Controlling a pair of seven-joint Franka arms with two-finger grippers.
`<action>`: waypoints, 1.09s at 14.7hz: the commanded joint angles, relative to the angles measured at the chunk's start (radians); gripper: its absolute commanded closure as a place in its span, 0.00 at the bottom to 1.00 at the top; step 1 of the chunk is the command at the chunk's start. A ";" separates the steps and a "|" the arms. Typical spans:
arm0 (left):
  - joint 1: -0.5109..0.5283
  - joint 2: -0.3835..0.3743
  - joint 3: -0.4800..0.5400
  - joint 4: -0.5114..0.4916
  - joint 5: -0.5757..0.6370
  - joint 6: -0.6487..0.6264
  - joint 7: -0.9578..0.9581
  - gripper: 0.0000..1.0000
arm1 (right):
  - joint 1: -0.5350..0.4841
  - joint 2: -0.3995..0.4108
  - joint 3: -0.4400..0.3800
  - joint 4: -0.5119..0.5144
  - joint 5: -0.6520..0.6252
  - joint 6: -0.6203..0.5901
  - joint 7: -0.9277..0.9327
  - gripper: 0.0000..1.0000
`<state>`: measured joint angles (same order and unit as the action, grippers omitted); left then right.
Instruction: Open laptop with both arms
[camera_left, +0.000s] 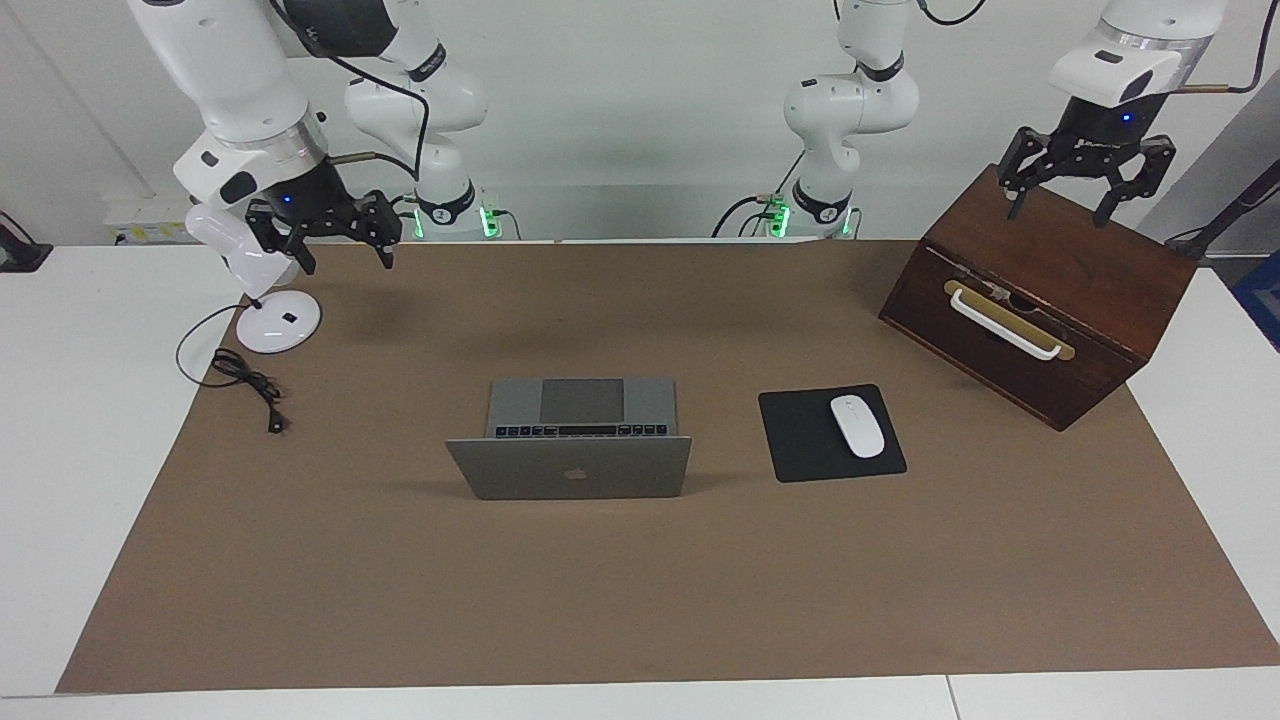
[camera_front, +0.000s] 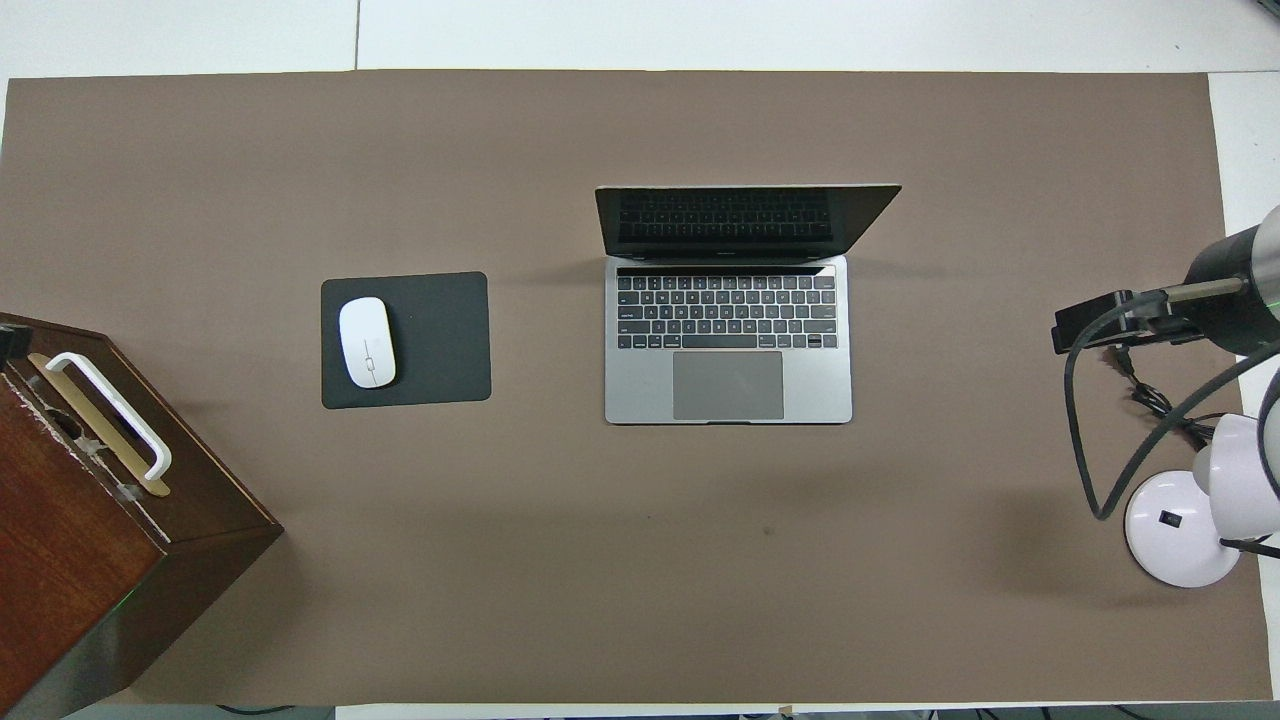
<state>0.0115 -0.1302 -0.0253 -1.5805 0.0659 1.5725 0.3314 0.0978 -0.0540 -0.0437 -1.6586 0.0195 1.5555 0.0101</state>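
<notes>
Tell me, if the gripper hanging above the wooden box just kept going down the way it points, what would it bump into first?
Most likely the sloping top of the wooden box. The left gripper points down with open jaws right above it, though depth is hard to judge.

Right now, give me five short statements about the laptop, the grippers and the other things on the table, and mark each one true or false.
1. The laptop stands open, with keyboard and trackpad showing. True.
2. The left gripper grips the laptop's lid. False: it hangs open over the wooden box, touching nothing.
3. The white mouse lies on the black mouse pad. True.
4. The right gripper is up in the air beside the desk lamp. True.
5. The mouse pad lies between the laptop and the desk lamp. False: it lies between the laptop and the wooden box.
</notes>
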 joint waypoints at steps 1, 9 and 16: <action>0.018 0.004 -0.016 -0.024 0.011 0.021 -0.020 0.00 | -0.013 0.013 0.002 0.005 0.017 0.024 0.011 0.00; 0.018 0.015 -0.015 -0.027 0.000 0.018 -0.188 0.00 | -0.023 0.010 0.004 0.000 0.014 0.001 0.007 0.00; 0.019 0.015 -0.015 -0.041 -0.021 0.035 -0.296 0.00 | -0.035 0.010 0.012 0.000 0.013 0.000 0.007 0.00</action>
<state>0.0165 -0.1049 -0.0289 -1.5939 0.0565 1.5788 0.0586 0.0836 -0.0434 -0.0466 -1.6580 0.0195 1.5618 0.0101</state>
